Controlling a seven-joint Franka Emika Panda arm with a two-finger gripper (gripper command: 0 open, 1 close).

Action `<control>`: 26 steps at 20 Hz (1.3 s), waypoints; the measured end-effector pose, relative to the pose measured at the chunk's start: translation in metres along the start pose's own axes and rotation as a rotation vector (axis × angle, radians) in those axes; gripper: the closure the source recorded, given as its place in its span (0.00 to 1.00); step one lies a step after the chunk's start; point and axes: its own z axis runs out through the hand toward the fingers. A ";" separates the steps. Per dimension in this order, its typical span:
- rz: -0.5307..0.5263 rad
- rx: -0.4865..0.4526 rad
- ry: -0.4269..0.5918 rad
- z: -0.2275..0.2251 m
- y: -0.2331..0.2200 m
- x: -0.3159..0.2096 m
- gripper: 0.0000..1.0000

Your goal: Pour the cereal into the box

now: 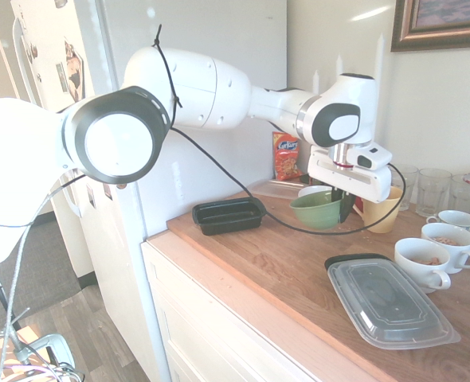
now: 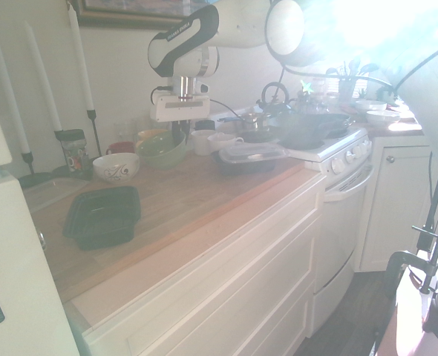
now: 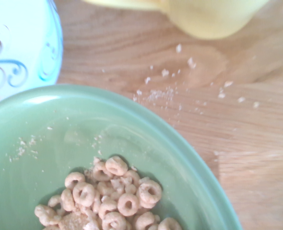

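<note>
Gripper [image 1: 342,205] clamped on the rim of the green bowl [image 1: 316,212], folks, with ring-shaped cereal [image 3: 108,196] and crumbs lying inside it, the patterned white bowl [image 2: 116,167] just beside, and the black box [image 1: 229,216] sitting apart on the wooden countertop [image 1: 283,263] near the fridge [image 1: 211,151]!
</note>
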 end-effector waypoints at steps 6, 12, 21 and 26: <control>-0.035 -0.034 0.060 -0.051 -0.030 -0.051 1.00; -0.093 -0.130 0.166 -0.059 -0.098 -0.153 1.00; -0.144 -0.335 0.441 -0.008 -0.137 -0.257 1.00; -0.169 -0.382 0.596 0.002 -0.127 -0.272 1.00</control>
